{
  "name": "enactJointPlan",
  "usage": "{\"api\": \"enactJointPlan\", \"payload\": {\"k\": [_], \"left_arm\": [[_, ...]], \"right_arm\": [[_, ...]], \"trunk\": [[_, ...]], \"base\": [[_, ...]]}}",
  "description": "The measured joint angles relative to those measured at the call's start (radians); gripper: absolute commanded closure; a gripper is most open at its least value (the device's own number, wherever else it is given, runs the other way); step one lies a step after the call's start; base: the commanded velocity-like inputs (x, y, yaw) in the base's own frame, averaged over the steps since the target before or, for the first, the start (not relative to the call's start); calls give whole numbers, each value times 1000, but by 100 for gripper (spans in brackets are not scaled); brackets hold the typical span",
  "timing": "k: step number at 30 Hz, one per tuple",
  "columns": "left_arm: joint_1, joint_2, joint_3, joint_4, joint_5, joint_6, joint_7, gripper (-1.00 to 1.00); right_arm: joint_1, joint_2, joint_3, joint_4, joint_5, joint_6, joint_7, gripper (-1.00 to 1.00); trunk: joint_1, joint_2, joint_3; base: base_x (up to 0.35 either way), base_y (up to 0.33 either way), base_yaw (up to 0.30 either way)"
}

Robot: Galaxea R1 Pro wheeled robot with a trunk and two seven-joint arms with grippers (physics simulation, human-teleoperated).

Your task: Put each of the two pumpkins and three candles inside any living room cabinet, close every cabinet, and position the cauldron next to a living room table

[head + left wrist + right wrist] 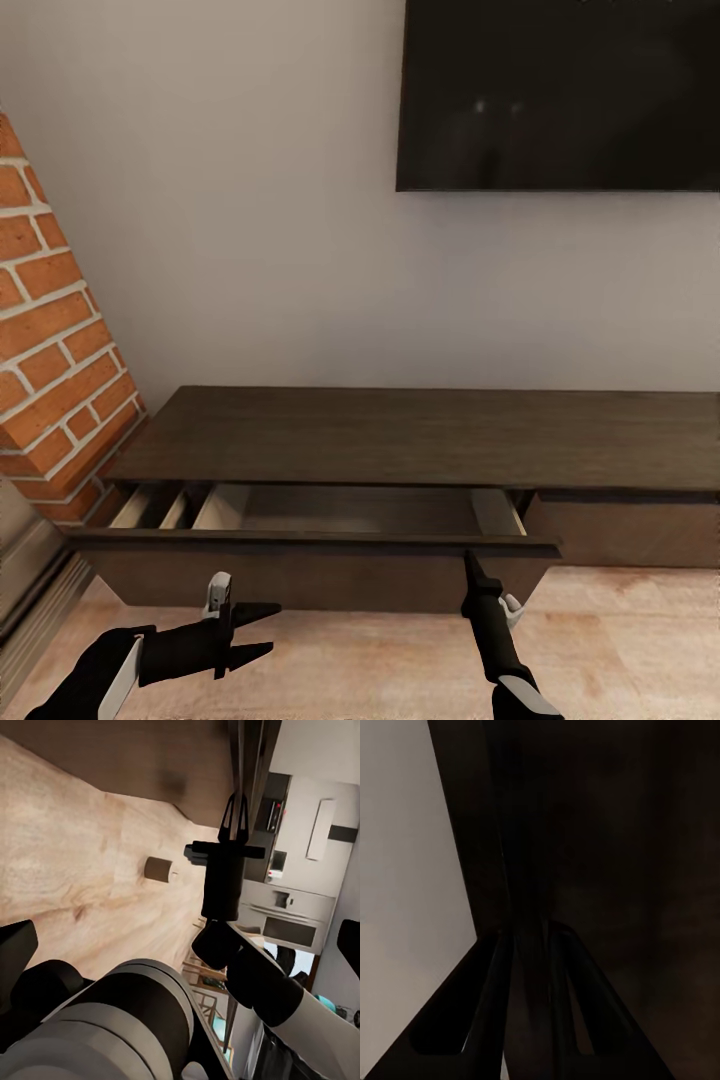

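The left gripper (262, 632) hovers low over the wooden floor (400, 660), fingers spread and empty. The right gripper (469, 566) points up at the front edge of the pulled-out drawer (310, 543), its fingers closed on it. The drawer of the cabinet (420, 435) stands open below a dark screen (560, 95). A candle (157, 869) lies on the floor.

— How is the light in the head view?
— Even and soft. The wall (250, 200) is pale, with faint highlights on the dark screen (560, 95).
— Shadows?
— The open drawer (330, 510) is dim inside.
— And the wrist views?
— The right one is nearly black, and the close-up parts look blurred.
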Motion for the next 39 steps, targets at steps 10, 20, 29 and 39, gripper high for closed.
{"api": "enactJointPlan", "payload": {"k": [10,20,29,39], "left_arm": [[0,0,0,0,0,0,-1,-100],[0,0,0,0,0,0,0,-100],[0,0,0,0,-1,0,0,-100],[0,0,0,0,-1,0,0,-100]], "right_arm": [[0,0,0,0,0,0,0,100],[0,0,1,0,0,1,0,100],[0,0,2,0,1,1,0,100],[0,0,3,0,1,2,0,100]], "trunk": [[0,0,0],[0,0,0],[0,0,0],[0,0,0]], "base": [[-84,0,0],[-113,0,0],[-103,0,0],[-102,0,0]]}}
